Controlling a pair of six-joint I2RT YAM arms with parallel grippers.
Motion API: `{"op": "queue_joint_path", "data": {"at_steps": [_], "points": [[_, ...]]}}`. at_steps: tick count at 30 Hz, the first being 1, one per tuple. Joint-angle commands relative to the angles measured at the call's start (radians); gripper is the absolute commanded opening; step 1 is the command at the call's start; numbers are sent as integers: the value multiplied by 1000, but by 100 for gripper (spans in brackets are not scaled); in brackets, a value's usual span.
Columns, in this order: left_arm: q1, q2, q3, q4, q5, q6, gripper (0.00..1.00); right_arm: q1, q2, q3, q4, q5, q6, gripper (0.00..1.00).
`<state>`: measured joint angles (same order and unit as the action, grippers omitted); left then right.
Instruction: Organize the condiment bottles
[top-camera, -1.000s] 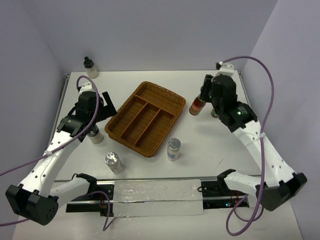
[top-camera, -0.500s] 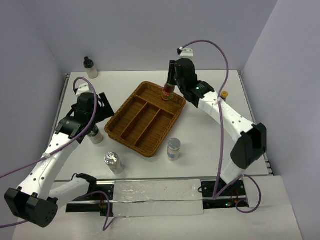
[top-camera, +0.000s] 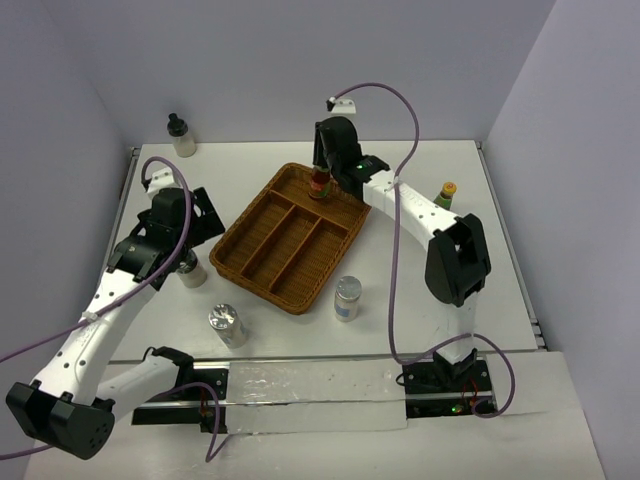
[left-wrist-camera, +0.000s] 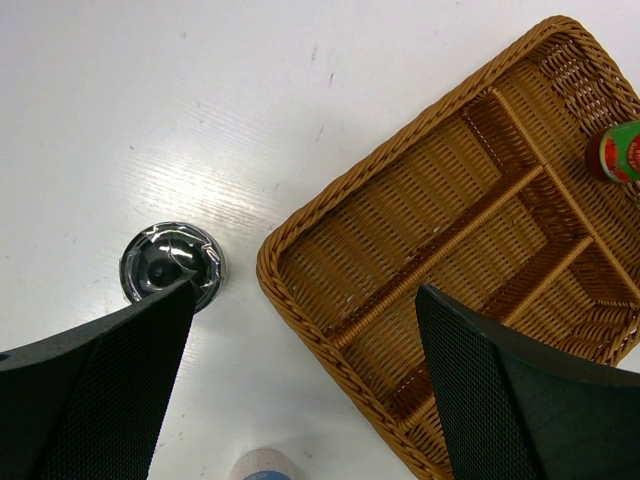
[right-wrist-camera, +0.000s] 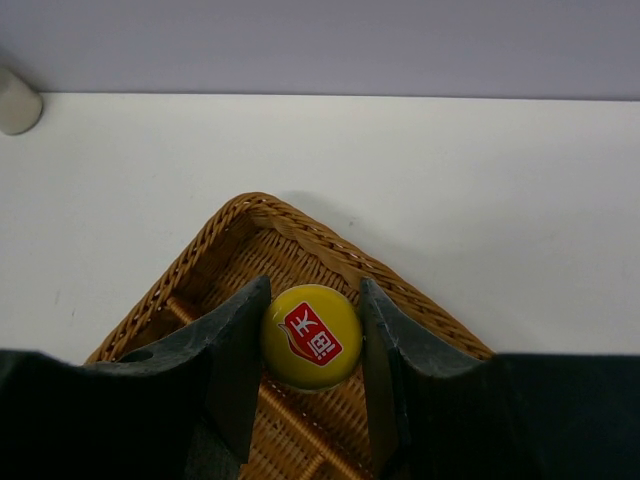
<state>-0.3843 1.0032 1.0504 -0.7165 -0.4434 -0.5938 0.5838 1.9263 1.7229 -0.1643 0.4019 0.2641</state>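
Note:
My right gripper (top-camera: 320, 178) is shut on a red sauce bottle (top-camera: 320, 186) by its yellow cap (right-wrist-camera: 310, 337), over the far corner of the wicker tray (top-camera: 262, 268). I cannot tell whether the bottle touches the tray floor. It also shows in the left wrist view (left-wrist-camera: 621, 152). A green bottle (top-camera: 446, 194) stands on the table at the right. My left gripper (top-camera: 200, 222) is open and empty above a cream bottle (top-camera: 190, 270), whose dark cap (left-wrist-camera: 172, 262) lies beside my left finger. Two shakers (top-camera: 347, 297) (top-camera: 227, 325) stand in front of the tray. Another cream bottle (top-camera: 180, 135) stands back left.
The tray (left-wrist-camera: 330, 215) has four slots, with no bottles in the three side-by-side ones. Its woven rim (right-wrist-camera: 300, 215) rises just beyond my right fingers. The back wall lies close behind the tray. The back-left cream bottle (right-wrist-camera: 15, 100) shows at the right wrist view's edge.

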Motion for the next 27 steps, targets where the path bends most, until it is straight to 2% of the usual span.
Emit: {"op": "queue_joint_path", "data": {"at_steps": [1,13,14,16,17,20,27], "points": [[-1,-17,-10,-1,-23,-3,100,21,33,119,154,52,6,9],[-1,-22,-38,0,-26,-20,100,25,165,137,146,0,6,11],[-1,-23,-38,2,-24,-20,100,25,164,131,146,-1,6,19],[-1,-24,-42,3,-23,-18,99,24,155,121,148,-21,6,64],[-1,-24,-41,3,-24,-18,99,25,154,126,145,-32,6,75],[-1,-27,-40,-5,-28,-17,100,26,157,164,117,-59,6,87],[-1,-47,-43,-11,-20,-26,100,27,128,236,54,-87,6,95]]}}
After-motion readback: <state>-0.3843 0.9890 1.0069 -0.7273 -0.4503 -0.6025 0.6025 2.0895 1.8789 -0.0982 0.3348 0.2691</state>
